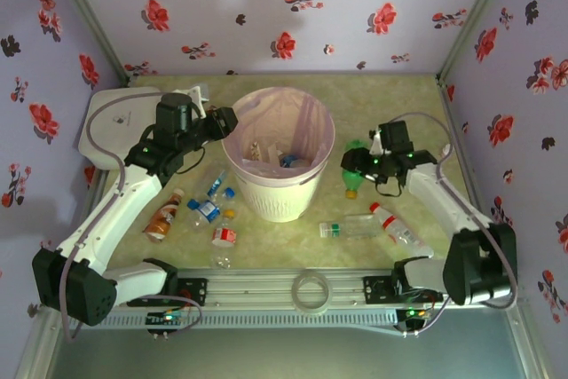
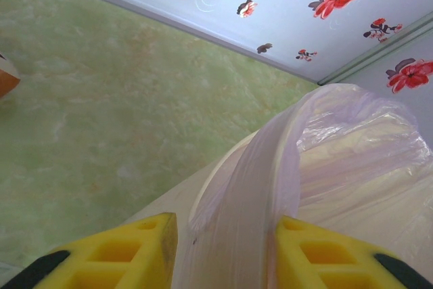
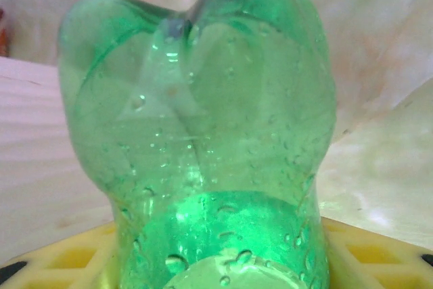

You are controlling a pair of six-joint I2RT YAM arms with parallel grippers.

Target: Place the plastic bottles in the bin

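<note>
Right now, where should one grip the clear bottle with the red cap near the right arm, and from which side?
I would take the red-capped clear bottle at mid-body from above, jaws across its width. It lies flat on the table, so its top side is free, and the body is its widest part.

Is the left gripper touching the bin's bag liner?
Touching. Left wrist view: the left gripper is part open at the pink bag liner, the covered bin rim between its yellow fingers.
</note>
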